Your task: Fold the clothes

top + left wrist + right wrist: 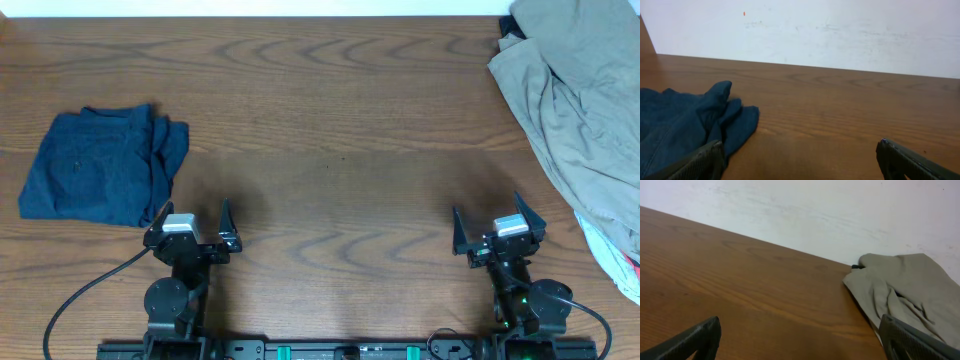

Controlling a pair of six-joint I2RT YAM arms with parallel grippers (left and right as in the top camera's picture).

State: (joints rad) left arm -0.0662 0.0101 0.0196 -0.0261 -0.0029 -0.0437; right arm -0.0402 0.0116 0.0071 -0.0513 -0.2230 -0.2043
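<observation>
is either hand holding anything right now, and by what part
Nothing is held: the left hand and the right hand both stand open and empty above the table.

A crumpled khaki garment (905, 295) lies at the far right of the wooden table (740, 280), near the white wall (815, 210). The right gripper (800, 330) sits near, jaws wide apart, with bare wood between them.

Even, soft light; slightly grainy views
</observation>
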